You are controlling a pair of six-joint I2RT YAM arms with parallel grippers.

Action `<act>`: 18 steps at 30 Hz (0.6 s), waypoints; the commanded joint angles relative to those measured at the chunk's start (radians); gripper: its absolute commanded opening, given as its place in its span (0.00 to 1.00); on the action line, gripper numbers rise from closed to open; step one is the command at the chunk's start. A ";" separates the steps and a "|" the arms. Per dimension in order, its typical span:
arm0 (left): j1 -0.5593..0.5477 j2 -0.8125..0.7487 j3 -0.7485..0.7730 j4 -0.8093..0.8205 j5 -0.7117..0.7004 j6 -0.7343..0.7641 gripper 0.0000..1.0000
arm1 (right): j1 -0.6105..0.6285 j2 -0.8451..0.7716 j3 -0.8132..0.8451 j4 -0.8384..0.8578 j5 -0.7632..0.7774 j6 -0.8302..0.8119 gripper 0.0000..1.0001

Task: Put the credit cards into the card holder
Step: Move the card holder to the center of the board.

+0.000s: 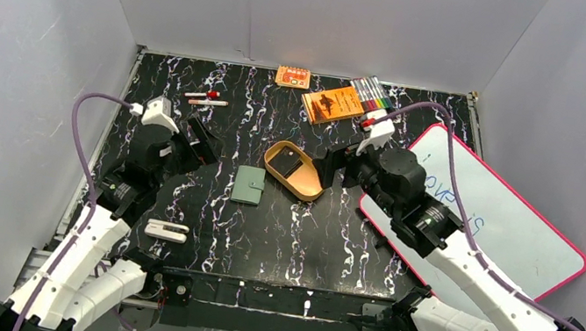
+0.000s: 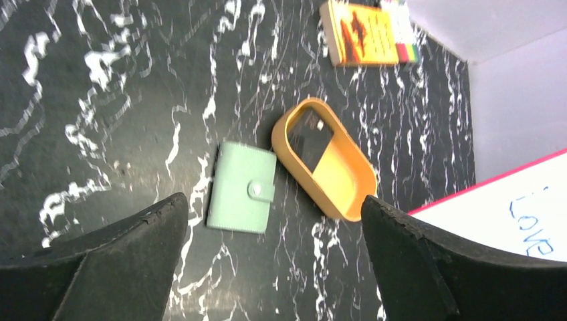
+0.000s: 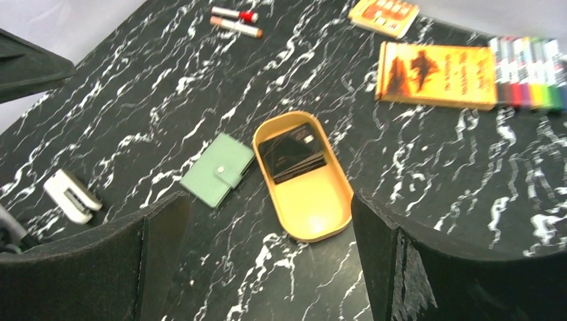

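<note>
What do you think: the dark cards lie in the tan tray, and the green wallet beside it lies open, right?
Not quite. The green wallet is shut, its snap tab fastened, as the left wrist view shows. The dark cards do lie in the tan tray beside it.

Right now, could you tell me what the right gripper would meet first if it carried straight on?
Probably the tan tray holding the credit cards: it lies centred between the open fingers of the right gripper. The card holder sits just left of that line. Depth is unclear.
</note>
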 commanded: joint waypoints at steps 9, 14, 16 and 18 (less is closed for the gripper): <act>-0.003 -0.025 -0.190 -0.055 0.272 -0.166 0.98 | 0.000 0.047 -0.049 -0.059 -0.094 0.118 0.94; -0.005 0.000 -0.230 -0.036 0.312 -0.187 0.92 | 0.001 0.056 -0.082 -0.087 -0.140 0.132 0.92; -0.010 0.013 -0.246 -0.029 0.319 -0.195 0.90 | 0.001 0.060 -0.096 -0.094 -0.163 0.142 0.91; -0.020 0.028 -0.262 -0.022 0.317 -0.207 0.89 | 0.001 0.064 -0.116 -0.090 -0.191 0.155 0.89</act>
